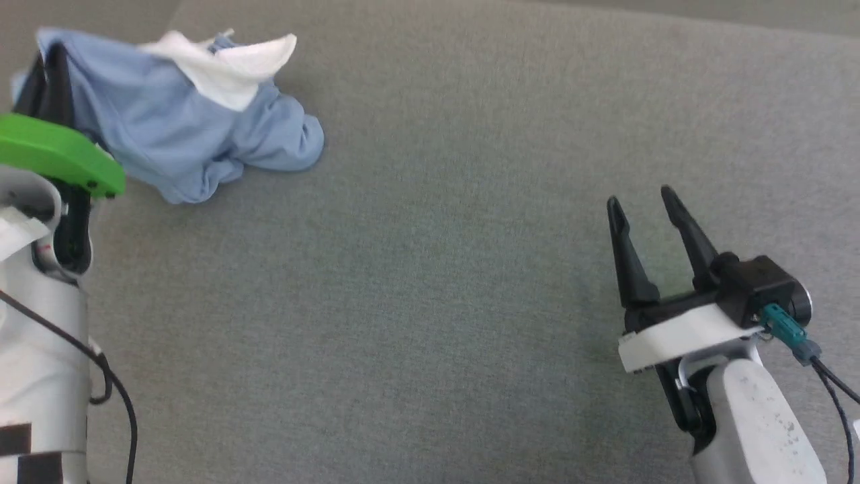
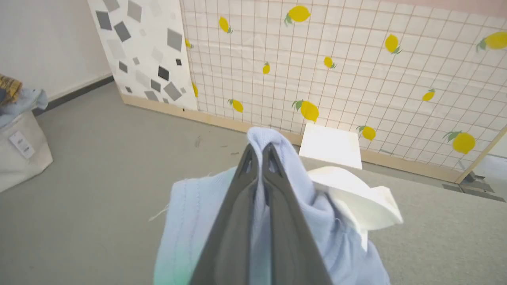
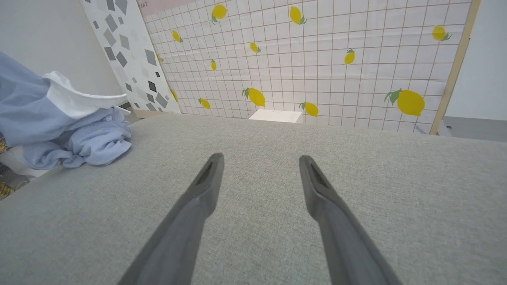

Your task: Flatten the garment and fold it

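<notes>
The right gripper (image 1: 639, 196), jaws apart and empty, hovers over the gray cushion (image 1: 430, 282), well right of the garment (image 1: 188, 128), with bare cushion between them. The left gripper (image 2: 259, 147) pinches a fold of the crumpled garment, which lies at the cushion's far left edge. Beyond the garment stands a lemon-print screen (image 2: 356, 59).

The right tool (image 1: 639, 196) has two long, tapering black fingers on a black base backed by a white plate (image 1: 672, 333). A teal connector (image 1: 783, 323) with a thin dark cable (image 1: 833, 383) plugs into its black camera housing (image 1: 759, 282). Its pale grey forearm (image 1: 759, 423) is speckled. The silver-white left forearm (image 1: 40, 349) carries a bright green curved plate (image 1: 54, 151), a looping black cable (image 1: 133, 427) and black square markings (image 1: 15, 438). The left tool (image 2: 259, 146) has dark grey fingers.
</notes>
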Tool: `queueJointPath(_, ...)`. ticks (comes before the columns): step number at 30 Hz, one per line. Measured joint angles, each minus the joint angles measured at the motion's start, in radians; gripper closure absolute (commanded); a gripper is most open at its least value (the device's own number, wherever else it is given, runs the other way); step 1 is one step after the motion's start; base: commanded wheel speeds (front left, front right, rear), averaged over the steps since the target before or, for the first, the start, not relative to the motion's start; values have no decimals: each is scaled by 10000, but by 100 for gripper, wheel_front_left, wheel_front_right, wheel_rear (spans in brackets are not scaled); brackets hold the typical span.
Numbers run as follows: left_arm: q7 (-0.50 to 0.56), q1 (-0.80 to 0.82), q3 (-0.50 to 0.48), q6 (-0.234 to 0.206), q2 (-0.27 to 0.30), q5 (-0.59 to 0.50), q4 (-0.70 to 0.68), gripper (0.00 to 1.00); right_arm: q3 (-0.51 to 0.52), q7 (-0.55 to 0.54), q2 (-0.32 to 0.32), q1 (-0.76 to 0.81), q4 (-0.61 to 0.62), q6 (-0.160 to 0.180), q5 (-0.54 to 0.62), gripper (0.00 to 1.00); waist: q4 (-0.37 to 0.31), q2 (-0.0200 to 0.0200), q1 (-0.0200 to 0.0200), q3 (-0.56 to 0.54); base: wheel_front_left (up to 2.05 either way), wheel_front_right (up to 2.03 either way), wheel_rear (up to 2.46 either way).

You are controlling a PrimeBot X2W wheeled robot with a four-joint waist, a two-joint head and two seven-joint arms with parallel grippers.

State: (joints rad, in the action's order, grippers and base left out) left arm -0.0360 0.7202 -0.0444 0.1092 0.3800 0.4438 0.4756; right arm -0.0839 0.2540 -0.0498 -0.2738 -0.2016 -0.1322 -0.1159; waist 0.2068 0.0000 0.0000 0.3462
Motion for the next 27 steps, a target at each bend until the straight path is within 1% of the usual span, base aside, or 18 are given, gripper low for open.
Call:
queueJointPath(1,-286,124,123,0,23,-209,-136,100,50,15,2,117,-36,0,-67,0,-5,0,0,-202,0,0,0)
queueJointPath(4,-679,448,545,0,-2,-587,-573,100,192,17,2,445,-75,0,-242,0,-50,0,-1,-787,0,0,0)
queueJointPath(7,-849,805,951,19,-107,-742,-1070,100,320,17,2,793,-71,0,-382,0,-147,0,-1,-1368,0,0,0)
queueJointPath(9,-844,1042,1218,46,-284,-851,-1404,100,391,19,2,1009,-65,0,-445,0,-242,0,-1,-1727,0,0,0)
queueJointPath(12,-794,1409,1618,54,-700,-855,-1925,100,464,19,6,1303,-42,0,-443,0,-460,0,-1,-2222,0,0,0)
queueJointPath(16,-662,1778,2142,59,-1365,-777,-2481,100,604,19,2,1538,15,0,-430,0,-966,1,-1,-2676,0,0,0)
queueJointPath(22,-610,1989,2828,52,-2723,-173,-2955,100,740,19,0,1837,52,0,-324,0,-1878,1,-1,-3065,0,0,0)
queueJointPath(25,-520,1966,3327,35,-3083,196,-2890,100,742,19,-4,1864,128,0,-316,0,-2285,0,-1,-3152,0,0,0)
queueJointPath(27,-405,1865,3724,0,-3183,397,-2702,100,700,19,-4,1863,182,0,-316,0,-2529,0,-2,-3168,0,0,0)
